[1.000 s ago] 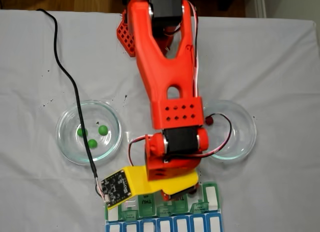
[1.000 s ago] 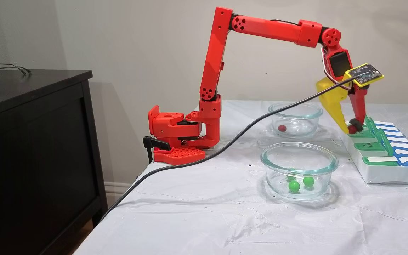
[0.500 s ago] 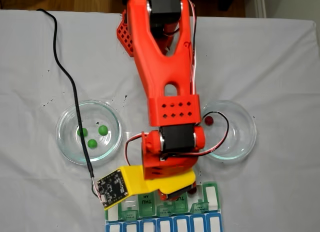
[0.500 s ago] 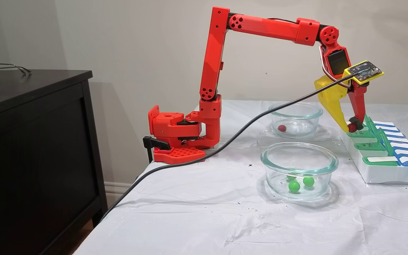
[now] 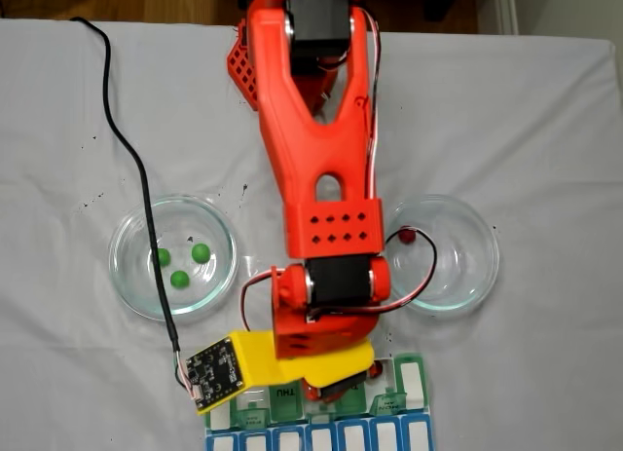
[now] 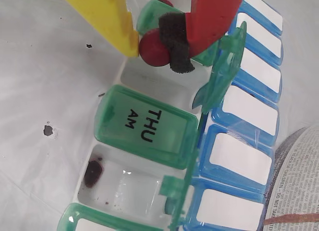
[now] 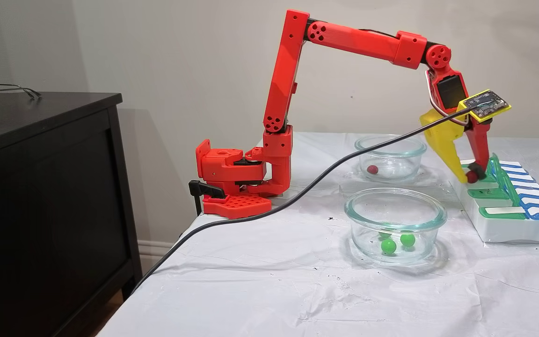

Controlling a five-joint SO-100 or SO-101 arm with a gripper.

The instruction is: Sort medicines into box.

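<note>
One red ball [image 6: 153, 50] pinched in gripper [image 6: 157, 47] betw. yellow finger [image 6: 107, 16] and red finger w/ black pad, over open compartment next to THU AM lid [image 6: 144, 126] of pill box [image 7: 508, 229]. Three green balls [image 5: 201, 252] in glass bowl [image 5: 127, 276], left in overhead fixed view. One red ball [image 5: 406, 237] in other bowl [image 5: 477, 266], right. Dark red smear [image 6: 92, 173] in another open compartment. Black cable [image 7: 297, 196] across worktop [image 7: 274, 290]. Lids: green row, blue row [image 6: 239, 156] adjoining.
</note>
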